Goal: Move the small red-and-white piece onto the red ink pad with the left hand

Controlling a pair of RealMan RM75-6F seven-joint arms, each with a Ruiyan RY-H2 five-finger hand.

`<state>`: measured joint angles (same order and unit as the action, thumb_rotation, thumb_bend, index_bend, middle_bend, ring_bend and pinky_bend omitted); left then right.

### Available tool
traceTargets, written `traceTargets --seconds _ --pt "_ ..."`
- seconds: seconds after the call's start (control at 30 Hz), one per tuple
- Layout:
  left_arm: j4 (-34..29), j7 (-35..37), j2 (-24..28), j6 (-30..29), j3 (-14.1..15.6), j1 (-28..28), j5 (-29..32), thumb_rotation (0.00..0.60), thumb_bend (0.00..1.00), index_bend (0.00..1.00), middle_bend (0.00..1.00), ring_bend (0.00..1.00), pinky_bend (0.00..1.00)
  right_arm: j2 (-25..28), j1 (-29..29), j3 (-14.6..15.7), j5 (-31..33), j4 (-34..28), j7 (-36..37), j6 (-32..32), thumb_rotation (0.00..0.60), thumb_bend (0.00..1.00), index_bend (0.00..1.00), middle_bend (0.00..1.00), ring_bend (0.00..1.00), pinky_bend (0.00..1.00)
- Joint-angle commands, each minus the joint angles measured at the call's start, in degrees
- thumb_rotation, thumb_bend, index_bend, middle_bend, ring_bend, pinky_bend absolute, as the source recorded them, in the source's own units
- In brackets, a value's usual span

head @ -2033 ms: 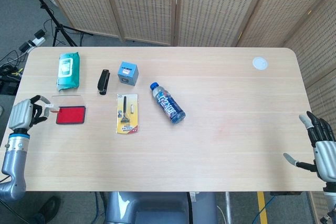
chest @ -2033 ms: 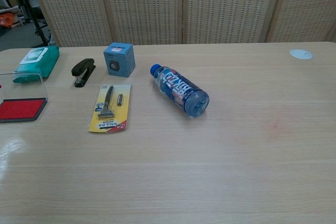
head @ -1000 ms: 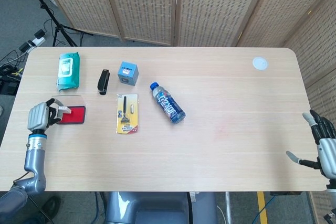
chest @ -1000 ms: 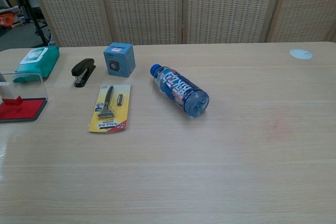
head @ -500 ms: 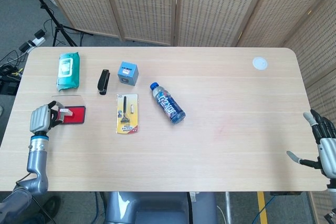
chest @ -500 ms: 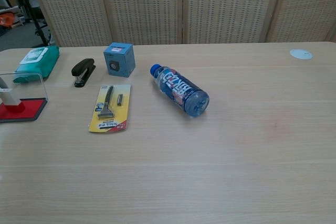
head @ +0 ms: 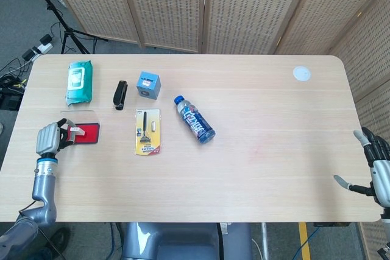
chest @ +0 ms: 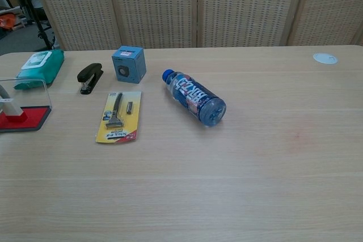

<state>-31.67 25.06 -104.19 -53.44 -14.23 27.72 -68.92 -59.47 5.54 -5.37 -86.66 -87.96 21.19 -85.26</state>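
**Stamp piece at the ink pad, release pending**

Here the left hand [head: 47,139] sits at the left edge of the table [head: 262,168], fingers curled around the small red-and-white piece [head: 74,132], which pokes out from the hand toward the right. In the head view the piece overlaps the left end of the red ink pad [head: 85,133]; the chest view shows the piece [chest: 12,109] with its red base on the pad's [chest: 31,116] surface, or very close to it, though whether it bears its full weight there I cannot tell. The pad's clear lid [chest: 25,90] stands open behind it.

By my reading the step in hand is the placing itself: carrying is done, setting down is nearly done, letting go is not. The next move calls for a small, straight lowering if any gap remains, then a gentle opening of the fingers without tipping the piece or dragging the pad, and a withdrawal leftward, away from the lid.

The right hand [head: 376,168] waits far off at the table's right edge, fingers spread and holding nothing. The wipes pack [head: 79,81], stapler [head: 119,94], blue box [head: 148,84], carded razor [head: 148,131] and bottle [head: 194,119] lie well apart from the work.
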Motion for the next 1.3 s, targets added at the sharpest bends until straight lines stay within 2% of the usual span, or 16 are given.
traceTargets --seconds 0.03,0.8,1.03,1.3 --pt "0.3 -0.2 -0.2 0.2 -0.1 0.1 0.0 0.6 0.49 0.61 0.99 1.0 0.92 0.0 0.0 0.0 0.0 0.1 0.1 -0.1 0.6 0.0 0.0 0.0 0.0 0.0" --pt "-0.6 0.0 0.5 -1.3 -0.3 -0.2 -1.0 0.6 0.49 0.62 0.99 1.0 0.92 0.1 -0.2 0.0 -0.1 0.1 0.5 -0.4 0.6 0.0 0.0 0.0 0.0 0.0" --pt "-5.2 0.1 3.8 -4.5 -0.7 -1.0 -1.7 0.6 0.49 0.62 0.99 1.0 0.92 0.1 -0.2 0.0 -0.3 0.0 0.3 -0.5 0.6 0.0 0.0 0.0 0.0 0.0" --pt "-15.6 -0.6 9.7 -6.9 0.6 -3.1 -3.4 0.6 0.49 0.62 0.99 1.0 0.92 0.3 -0.4 0.1 -0.5 -0.2 0.5 -0.9 0.6 0.0 0.0 0.0 0.0 0.0"
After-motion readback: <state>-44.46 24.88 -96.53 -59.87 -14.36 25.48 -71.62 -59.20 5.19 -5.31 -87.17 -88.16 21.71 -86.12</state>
